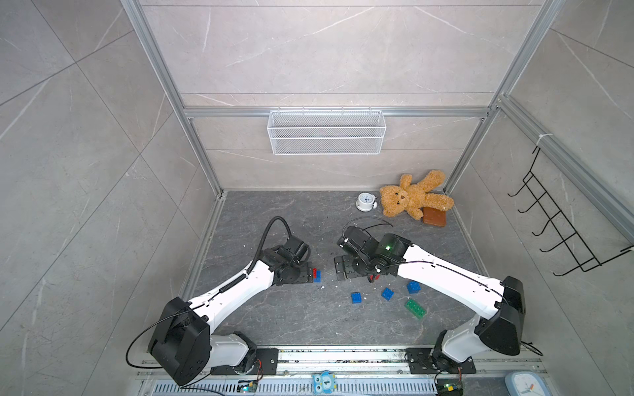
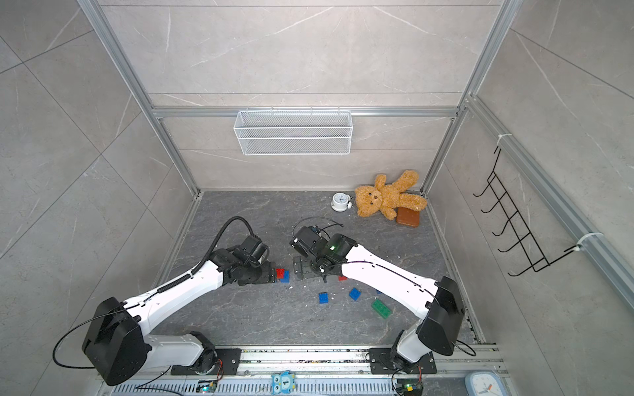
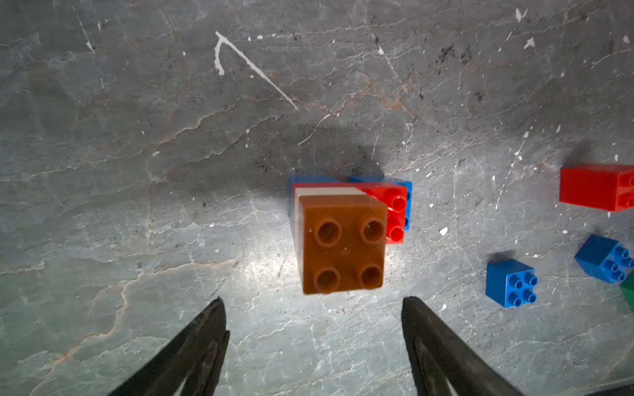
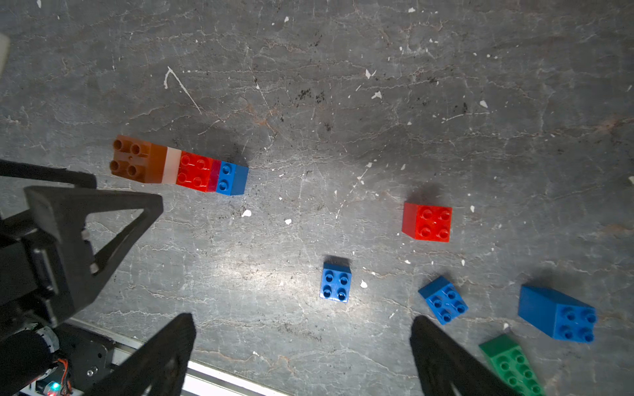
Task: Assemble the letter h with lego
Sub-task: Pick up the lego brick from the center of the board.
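Two white-and-black robot arms, the left arm (image 1: 236, 291) and the right arm (image 1: 446, 274), reach over the dark grey marbled worktop (image 1: 274, 319). The left claw (image 3: 312, 305) hangs above the lego tower with jaws spread and nothing between them. The right claw (image 4: 302, 320) is wide open and empty too, above the loose pieces. The stepped lego tower (image 4: 178, 166) stands on the worktop just under the left claw: a brown square studded brick (image 3: 343, 240) on top, then a thin white layer (image 4: 171, 166), a red studded brick (image 4: 195, 171) and a blue studded brick (image 4: 231, 178) lowest, the lower ones jutting out to one side. Loose near the right arm lie a long green studded brick (image 4: 511, 367), a tall blue brick (image 4: 559, 313), a red square brick (image 4: 429, 223), a small blue square brick (image 4: 336, 283) and a skewed small blue brick (image 4: 444, 301). The step in hand looks like gripping the tower with the left claw. To do it well, the left claw should close evenly so it does not nudge the tower. The right claw should turn square to its chosen brick's flat sides, close below the studs, and seat it stud over stud.
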